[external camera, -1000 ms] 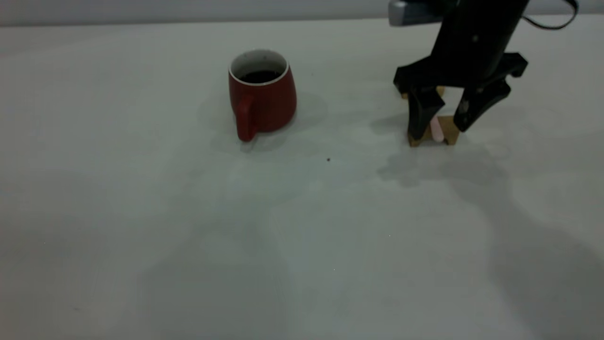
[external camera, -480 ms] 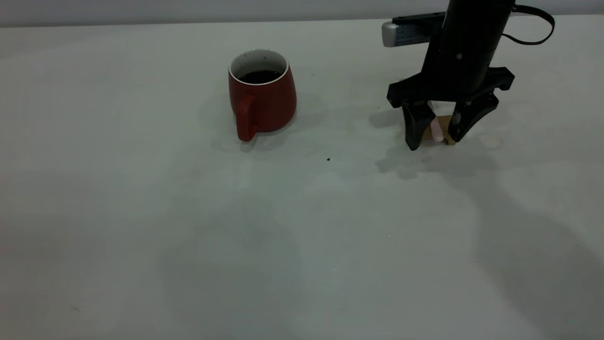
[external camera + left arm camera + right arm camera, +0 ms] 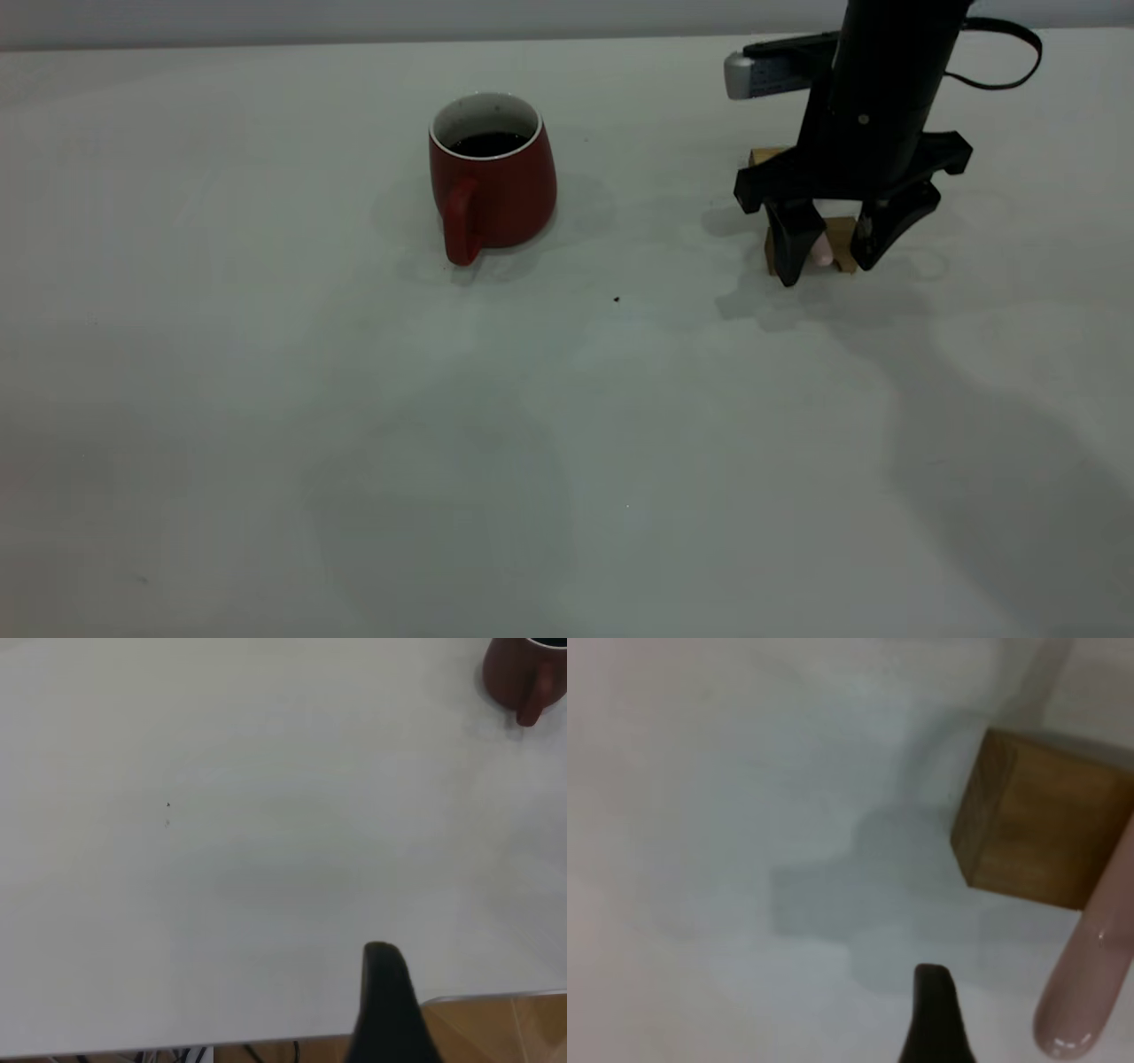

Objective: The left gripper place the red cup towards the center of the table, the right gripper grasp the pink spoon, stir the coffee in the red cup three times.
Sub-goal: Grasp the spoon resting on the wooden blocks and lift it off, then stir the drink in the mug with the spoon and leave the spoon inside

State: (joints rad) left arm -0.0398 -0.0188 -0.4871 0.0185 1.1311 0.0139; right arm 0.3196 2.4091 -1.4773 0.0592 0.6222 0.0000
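The red cup (image 3: 493, 177) stands upright on the table (image 3: 354, 399) left of the middle, its handle toward the camera and dark coffee (image 3: 487, 143) inside. My right gripper (image 3: 833, 255) is open and points straight down at the right. Its fingers (image 3: 791, 244) straddle the pink spoon (image 3: 822, 252), which lies across tan blocks. The pink handle (image 3: 1088, 983) sits beside one black fingertip (image 3: 932, 1010) without touching it. The spoon's bowl is hidden behind the gripper. My left gripper (image 3: 385, 1001) hangs at the table's edge, with the cup (image 3: 524, 675) far off.
A tan wooden block (image 3: 843, 246) lies under the spoon's handle, and a second block (image 3: 764, 158) sits behind the gripper. One block (image 3: 1041, 828) shows at the upper right of the right wrist view. A small dark speck (image 3: 617, 299) marks the table. Wooden floor (image 3: 500, 1028) shows past the table's edge.
My right gripper has come down over the spoon's handle and its fingers stand a little closer together. The red cup has not moved.
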